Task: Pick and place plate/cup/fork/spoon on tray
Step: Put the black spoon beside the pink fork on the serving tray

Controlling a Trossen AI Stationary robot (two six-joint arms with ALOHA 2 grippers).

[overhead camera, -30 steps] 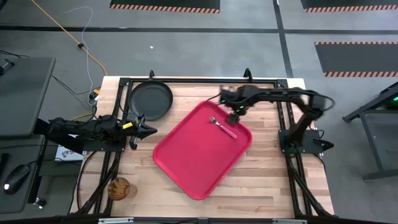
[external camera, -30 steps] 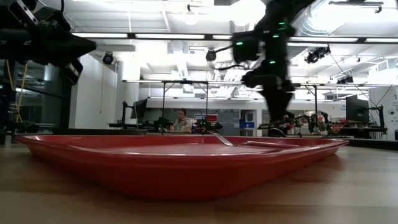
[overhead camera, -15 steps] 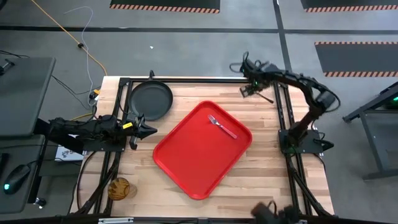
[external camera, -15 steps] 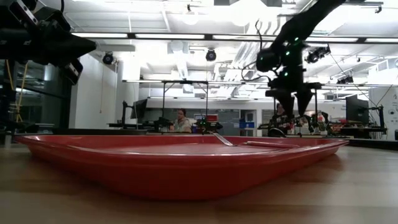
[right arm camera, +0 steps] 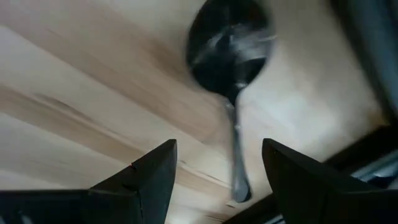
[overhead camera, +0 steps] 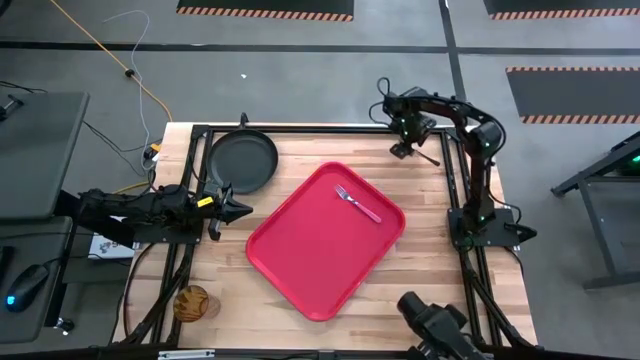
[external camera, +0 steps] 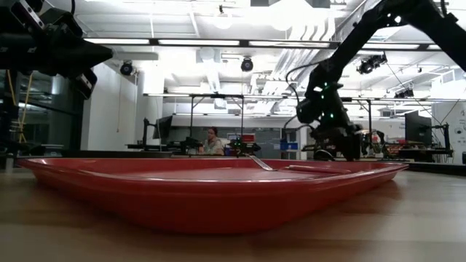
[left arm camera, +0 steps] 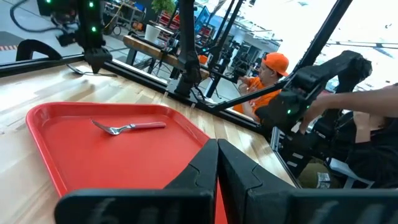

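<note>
Spoon [right arm camera: 229, 68] lies flat on the bare wood at the far right corner of the table [overhead camera: 430, 260], directly beyond the right gripper's [right arm camera: 217, 171] spread fingers [right arm camera: 146, 177]; its bowl sits ahead of the fingertips and its thin handle runs back into the gap between them, touching neither. In the high view the right gripper [overhead camera: 406, 143] hangs just over that same spot, with the spoon [overhead camera: 425, 156] showing as a thin dark line beside it, close to the black frame rail, well apart from the tray [overhead camera: 325, 240].

Fork [overhead camera: 358, 203] rests on the tray, pink handle and silvery tines lying flat near the tray's far right corner; the left wrist view shows the fork [left arm camera: 127, 127] ahead of the left gripper's [left arm camera: 217, 155] closed fingers [left arm camera: 199, 171], with red tray [left arm camera: 74, 143] floor between them.

Left gripper [overhead camera: 232, 208] hovers at the left side of the table with its fingers pressed together on nothing, the tips pointing toward the tray's near left edge. The plate [overhead camera: 241, 161] sits on the wood just beyond those fingers, at the far left corner. The cup [overhead camera: 193, 302] stands at the near left corner, well behind the left fingers.

A person in an orange cap and shirt shows beyond the table in the left wrist view.
</note>
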